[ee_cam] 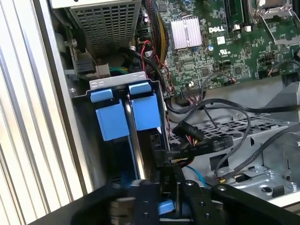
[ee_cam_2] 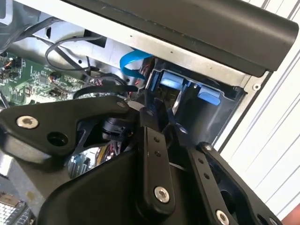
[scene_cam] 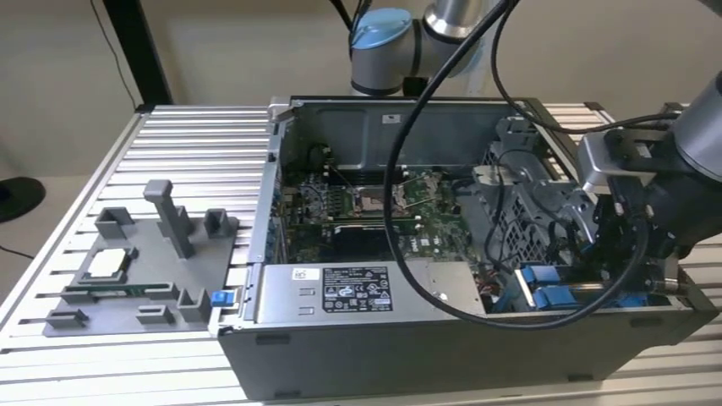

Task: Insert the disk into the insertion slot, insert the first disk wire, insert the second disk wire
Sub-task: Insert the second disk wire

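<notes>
The ribbed metal surface (scene_cam: 181, 135) carries an open computer case (scene_cam: 451, 355) lying on its side, so that its inside faces up and the arm can reach down into it. Beside the case, toward the exterior view's left, sits a grey fixture (scene_cam: 147, 271) of posts and pockets, apparently a rack for holding parts. Inside the case the green motherboard (scene_cam: 373, 203) fills the middle, the grey labelled power-supply box (scene_cam: 350, 292) lies along the near wall, and the grey metal drive cage (scene_cam: 519, 194) stands toward the exterior view's right.

At the near corner of the case on that same side is the insertion slot (ee_cam: 124, 115), a bay with square blue tabs. The arm's gripper (ee_cam_2: 161, 126) reaches straight down into this corner, next to the tabs. In the first wrist view blue carrier plastic of the disk (ee_cam: 166, 206) shows by the black fingers, low in the bay, which suggests the disk is seated or nearly seated; its metal face is hidden.

The jaws stand close together around a thin part at the bay's mouth, but I cannot tell whether they are clamped on it or merely near it. Loose black cables (ee_cam: 211, 145) lie over the cage just beside the bay, seemingly the disk wires, not yet plugged in.
</notes>
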{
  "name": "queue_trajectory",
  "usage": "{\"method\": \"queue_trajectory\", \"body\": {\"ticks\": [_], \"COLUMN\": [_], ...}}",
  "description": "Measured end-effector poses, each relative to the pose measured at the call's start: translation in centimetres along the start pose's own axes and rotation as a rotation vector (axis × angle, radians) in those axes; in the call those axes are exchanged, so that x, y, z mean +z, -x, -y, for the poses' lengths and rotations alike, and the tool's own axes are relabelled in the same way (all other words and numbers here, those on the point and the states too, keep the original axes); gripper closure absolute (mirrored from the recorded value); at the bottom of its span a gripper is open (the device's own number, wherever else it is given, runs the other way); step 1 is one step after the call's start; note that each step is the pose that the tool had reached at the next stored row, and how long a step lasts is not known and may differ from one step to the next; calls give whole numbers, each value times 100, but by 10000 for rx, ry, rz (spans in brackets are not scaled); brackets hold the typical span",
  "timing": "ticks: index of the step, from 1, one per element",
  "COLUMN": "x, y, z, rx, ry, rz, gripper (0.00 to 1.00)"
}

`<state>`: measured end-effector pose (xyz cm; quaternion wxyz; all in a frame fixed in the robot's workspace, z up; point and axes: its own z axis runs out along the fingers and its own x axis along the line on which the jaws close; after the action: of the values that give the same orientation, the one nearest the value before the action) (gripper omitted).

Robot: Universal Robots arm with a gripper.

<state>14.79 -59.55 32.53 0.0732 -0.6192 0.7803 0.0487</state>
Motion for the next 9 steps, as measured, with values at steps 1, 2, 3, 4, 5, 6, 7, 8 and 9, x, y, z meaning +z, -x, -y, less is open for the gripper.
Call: {"method": "queue_trajectory", "body": {"ticks": [1, 2, 3, 4, 5, 6, 7, 8, 9], "x": [-20, -55, -98, -134, -172, -203, -219, -237, -263], "y": [4, 10, 19, 25, 32, 37, 40, 43, 48], "z": [1, 3, 4, 4, 5, 5, 6, 6, 6], "rx": [0, 0, -2, -1, -1, 0, 1, 2, 3], "ry": [5, 7, 6, 8, 9, 12, 17, 21, 27], "rz": [18, 17, 8, 16, 22, 31, 52, 70, 94], "gripper": [0, 0, 0, 0, 0, 0, 0, 0, 0]}}
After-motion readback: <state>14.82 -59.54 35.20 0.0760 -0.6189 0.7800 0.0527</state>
